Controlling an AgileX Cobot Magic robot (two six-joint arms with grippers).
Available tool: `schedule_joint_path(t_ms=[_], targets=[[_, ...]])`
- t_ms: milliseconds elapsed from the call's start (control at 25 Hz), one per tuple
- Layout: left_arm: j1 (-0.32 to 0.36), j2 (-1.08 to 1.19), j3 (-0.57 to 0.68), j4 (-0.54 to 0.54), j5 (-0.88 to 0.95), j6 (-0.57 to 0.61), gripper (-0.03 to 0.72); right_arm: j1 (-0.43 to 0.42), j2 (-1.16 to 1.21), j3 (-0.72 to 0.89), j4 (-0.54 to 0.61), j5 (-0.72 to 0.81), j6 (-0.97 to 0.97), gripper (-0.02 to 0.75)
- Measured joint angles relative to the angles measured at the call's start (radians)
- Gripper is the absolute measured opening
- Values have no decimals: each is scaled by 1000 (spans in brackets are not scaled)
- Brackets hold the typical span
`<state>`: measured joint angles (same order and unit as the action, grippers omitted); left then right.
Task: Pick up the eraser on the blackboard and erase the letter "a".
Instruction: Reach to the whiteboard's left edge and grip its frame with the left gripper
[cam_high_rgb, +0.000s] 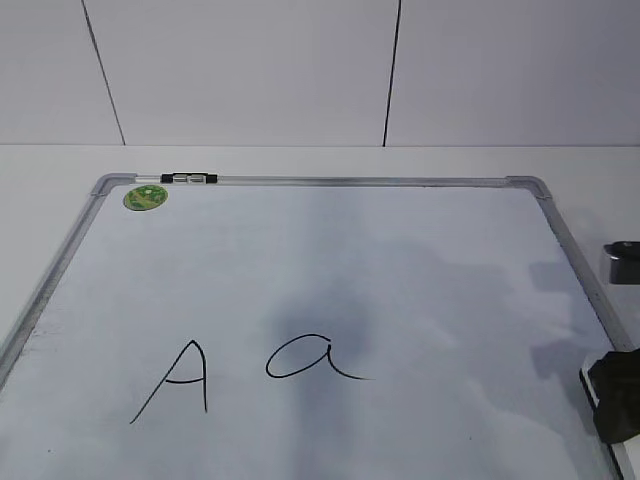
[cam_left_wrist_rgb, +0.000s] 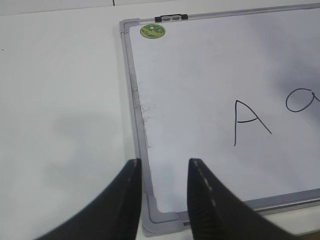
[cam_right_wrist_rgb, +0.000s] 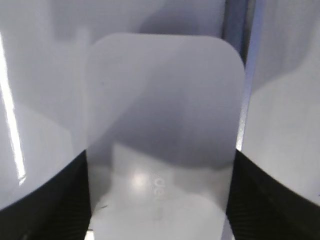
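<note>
The blackboard (cam_high_rgb: 330, 181) is a white board with a silver frame lying flat on the table. The cursive letter "a" (cam_high_rgb: 310, 358) is drawn in black near its front middle, and part of it shows in the left wrist view (cam_left_wrist_rgb: 300, 101). The white eraser (cam_right_wrist_rgb: 165, 125) lies on the board by its right frame. My right gripper (cam_right_wrist_rgb: 160, 200) has a black finger pressed against each long side of it. In the exterior view that gripper (cam_high_rgb: 615, 400) is at the board's right edge and hides part of the eraser. My left gripper (cam_left_wrist_rgb: 165, 162) is open and empty above the board's near-left corner.
A capital "A" (cam_high_rgb: 180, 380) stands left of the "a". A green round sticker (cam_high_rgb: 146, 197) and a black clip (cam_high_rgb: 188, 179) sit at the board's far-left corner. White table surrounds the board, with a white panelled wall behind.
</note>
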<state>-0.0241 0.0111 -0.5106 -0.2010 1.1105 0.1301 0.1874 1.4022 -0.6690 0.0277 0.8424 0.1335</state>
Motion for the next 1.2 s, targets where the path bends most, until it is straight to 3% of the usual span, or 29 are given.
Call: schedule_joint_path(t_ms=[720, 1200], targets=[[0, 13, 0, 0, -4, 0, 241, 0, -217, 0, 4, 76, -2, 572], [-30, 530, -116, -8, -47, -2, 255, 0, -241, 0, 32, 101, -4, 572]])
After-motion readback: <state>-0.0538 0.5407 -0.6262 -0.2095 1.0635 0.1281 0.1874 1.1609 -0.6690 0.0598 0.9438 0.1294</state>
